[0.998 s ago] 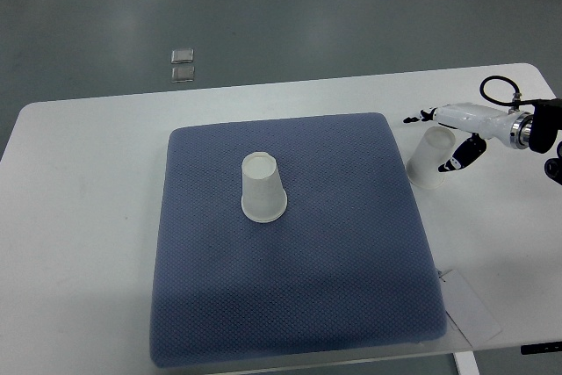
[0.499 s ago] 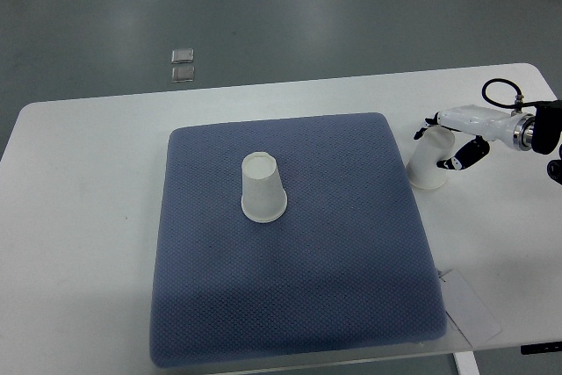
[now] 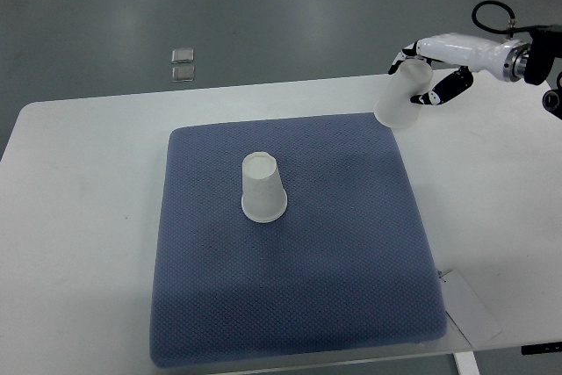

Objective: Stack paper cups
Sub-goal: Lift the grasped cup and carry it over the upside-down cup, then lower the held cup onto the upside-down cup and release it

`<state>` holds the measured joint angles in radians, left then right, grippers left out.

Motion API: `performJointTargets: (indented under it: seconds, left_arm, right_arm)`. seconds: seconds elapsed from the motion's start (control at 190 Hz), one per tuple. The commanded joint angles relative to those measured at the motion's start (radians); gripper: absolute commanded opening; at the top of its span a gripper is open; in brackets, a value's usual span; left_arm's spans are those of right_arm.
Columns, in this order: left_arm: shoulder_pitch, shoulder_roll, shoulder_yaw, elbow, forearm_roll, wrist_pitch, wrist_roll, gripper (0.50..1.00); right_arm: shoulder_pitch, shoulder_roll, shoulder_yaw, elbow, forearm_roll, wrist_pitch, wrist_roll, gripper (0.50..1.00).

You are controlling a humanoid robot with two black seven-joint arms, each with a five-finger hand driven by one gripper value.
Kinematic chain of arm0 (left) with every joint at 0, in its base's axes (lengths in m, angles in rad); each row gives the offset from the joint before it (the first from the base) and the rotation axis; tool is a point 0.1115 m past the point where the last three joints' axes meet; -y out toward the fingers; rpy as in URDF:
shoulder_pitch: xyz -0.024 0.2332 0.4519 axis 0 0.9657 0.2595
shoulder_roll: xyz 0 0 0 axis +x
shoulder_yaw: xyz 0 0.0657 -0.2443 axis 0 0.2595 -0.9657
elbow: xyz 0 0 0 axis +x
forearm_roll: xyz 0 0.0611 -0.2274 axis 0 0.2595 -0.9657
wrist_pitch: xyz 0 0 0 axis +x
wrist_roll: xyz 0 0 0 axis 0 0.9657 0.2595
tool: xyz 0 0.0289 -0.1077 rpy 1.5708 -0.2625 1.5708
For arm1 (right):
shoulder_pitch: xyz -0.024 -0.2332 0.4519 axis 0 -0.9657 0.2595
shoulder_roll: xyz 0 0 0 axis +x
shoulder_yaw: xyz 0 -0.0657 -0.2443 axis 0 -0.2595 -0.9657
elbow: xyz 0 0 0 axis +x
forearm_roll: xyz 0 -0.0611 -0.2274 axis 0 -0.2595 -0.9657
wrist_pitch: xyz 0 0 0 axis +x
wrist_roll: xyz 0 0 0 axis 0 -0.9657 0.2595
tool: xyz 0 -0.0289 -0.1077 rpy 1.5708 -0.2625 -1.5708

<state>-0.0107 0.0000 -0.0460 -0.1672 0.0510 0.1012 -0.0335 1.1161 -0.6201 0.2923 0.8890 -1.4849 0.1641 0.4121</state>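
- I look steeply down on a white surface (image 3: 88,217) with a blue mat (image 3: 290,296) covering its middle.
- One paper cup (image 3: 263,186) stands upside down on the mat, a little left of centre, rim on the fabric.
- My right hand (image 3: 421,72) comes in from the right edge, near the mat's far right corner. Its fingers are closed around a second paper cup (image 3: 399,98).
- That held cup is mouth-down and tilted, and looks to be clear of the surface, well apart from the cup on the mat.
- My left hand is out of view.
- I judge this to be the carry step: one cup is picked up and not yet stacked.
- Next, I need to move the held cup leftward and toward me across the mat, level it above the standing cup, line up its open mouth over the closed base, then lower it straight down before letting go.
- Two small clear squares (image 3: 183,64) lie on the floor beyond the surface.
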Motion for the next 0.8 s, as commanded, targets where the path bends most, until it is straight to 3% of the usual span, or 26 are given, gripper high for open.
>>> performJointTargets:
  seconds: [0.0, 0.368, 0.793]
  left_arm:
    - [0.0, 0.0, 0.0, 0.0, 0.0, 0.0, 0.0, 1.0]
    - [0.0, 0.0, 0.0, 0.0, 0.001, 0.0, 0.0, 1.0]
    - [0.0, 0.0, 0.0, 0.0, 0.0, 0.0, 0.0, 1.0]
  right_arm:
    - [0.074, -0.001, 0.001, 0.054, 0.032, 0.04, 0.001, 0.513]
    - [0.208, 0.091, 0.002, 0.283, 0.04, 0.166, -0.01, 0.511]
    - [0.206, 0.232, -0.015, 0.278, 0.026, 0.195, -0.047, 0.517]
